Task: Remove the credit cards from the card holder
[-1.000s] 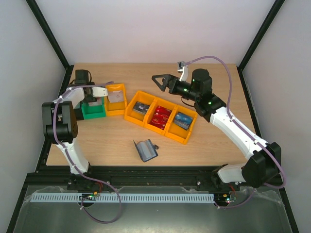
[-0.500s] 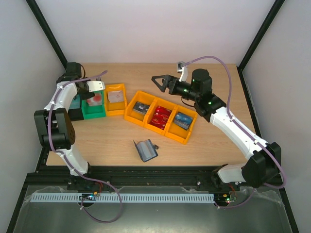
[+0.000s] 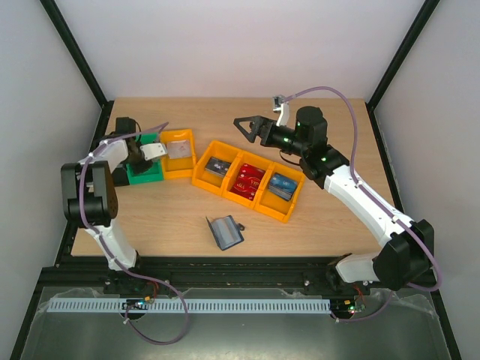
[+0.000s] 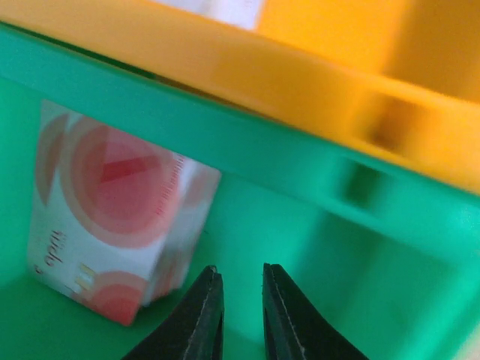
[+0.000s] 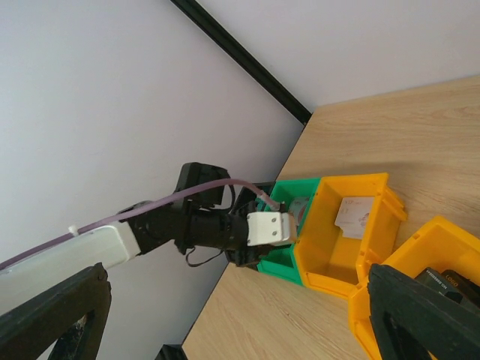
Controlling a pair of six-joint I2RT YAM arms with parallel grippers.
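The card holder (image 3: 225,231), navy with pale inner pockets, lies open on the table near the front, far from both grippers. My left gripper (image 3: 141,159) reaches into the green bin (image 3: 146,174). In the left wrist view its fingertips (image 4: 241,274) stand a narrow gap apart with nothing between them. A white card with reddish circles (image 4: 112,217) lies on the bin floor just to their left. My right gripper (image 3: 250,128) hovers wide open and empty above the back of the orange tray (image 3: 201,177); its fingers frame the right wrist view (image 5: 240,322).
The orange tray's three compartments hold a dark grey card (image 3: 219,166), a red card (image 3: 249,180) and a blue card (image 3: 281,185). A small orange bin (image 3: 187,160) next to the green bin holds a white card (image 5: 352,214). A black bin (image 3: 120,174) stands left of the green one.
My left arm has swung from the back left corner forward and right, putting its gripper down into the green bin. The right arm and the card holder have not moved.
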